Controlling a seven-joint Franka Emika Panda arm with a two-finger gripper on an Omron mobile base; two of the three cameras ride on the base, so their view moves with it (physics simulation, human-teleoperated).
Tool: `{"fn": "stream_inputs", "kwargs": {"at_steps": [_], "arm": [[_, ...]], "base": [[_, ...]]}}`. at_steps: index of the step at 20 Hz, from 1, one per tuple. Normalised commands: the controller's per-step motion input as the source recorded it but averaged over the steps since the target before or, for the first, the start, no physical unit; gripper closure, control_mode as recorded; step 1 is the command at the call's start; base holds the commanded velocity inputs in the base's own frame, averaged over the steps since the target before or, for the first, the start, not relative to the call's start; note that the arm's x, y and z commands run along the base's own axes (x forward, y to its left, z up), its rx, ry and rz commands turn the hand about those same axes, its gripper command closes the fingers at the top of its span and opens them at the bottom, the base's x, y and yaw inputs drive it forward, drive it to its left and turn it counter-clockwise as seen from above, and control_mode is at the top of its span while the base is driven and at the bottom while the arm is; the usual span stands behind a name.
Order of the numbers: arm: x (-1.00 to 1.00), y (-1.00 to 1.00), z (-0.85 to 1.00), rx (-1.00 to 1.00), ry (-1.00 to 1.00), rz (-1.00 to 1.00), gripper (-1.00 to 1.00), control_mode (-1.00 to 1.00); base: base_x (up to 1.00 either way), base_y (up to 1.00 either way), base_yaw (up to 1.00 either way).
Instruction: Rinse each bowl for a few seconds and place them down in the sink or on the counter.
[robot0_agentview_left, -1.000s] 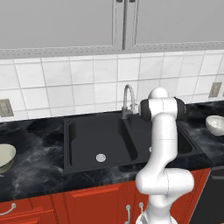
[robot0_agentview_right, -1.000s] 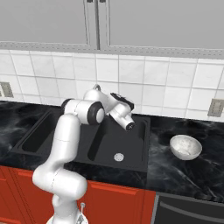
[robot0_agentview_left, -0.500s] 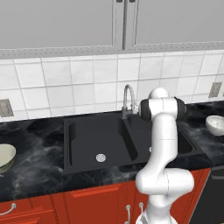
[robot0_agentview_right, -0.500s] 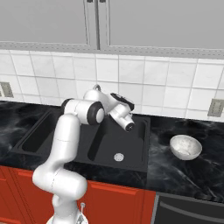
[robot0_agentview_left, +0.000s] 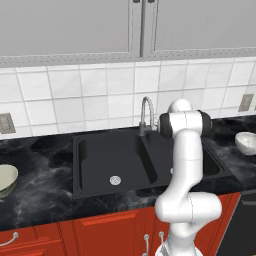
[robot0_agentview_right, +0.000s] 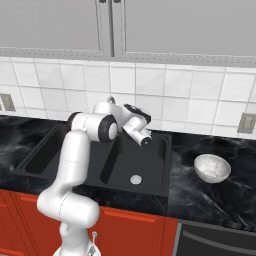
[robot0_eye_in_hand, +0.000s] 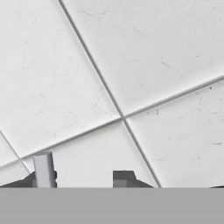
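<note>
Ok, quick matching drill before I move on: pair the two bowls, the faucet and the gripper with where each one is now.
Things:
1. white-grey bowl
2. greenish-cream bowl
3. faucet
4. gripper

Places:
A. behind the sink
B. counter, right of the sink
C. facing the wall tiles
D. counter, left of the sink

Pairs: 1-B, 2-D, 3-A, 4-C
</note>
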Motion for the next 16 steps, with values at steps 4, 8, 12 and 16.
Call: {"fn": "stream_inputs", "kwargs": {"at_steps": [4,8,12,16], "arm": [[-0.05,-0.50,-0.23,0.06,0.10,-0.07,1.00,-1.00],[-0.12,-0.53,-0.30,0.06,0.08,-0.06,1.00,-1.00],[-0.27,-0.46,-0.39,0.05,0.07,-0.05,1.00,-1.00],[-0.38,-0.42,-0.46,0.03,0.04,-0.04,1.00,-1.00]], "base": [[0.00,0.00,0.00],[0.00,0.00,0.00],[0.00,0.00,0.00],[0.00,0.00,0.00]]}}
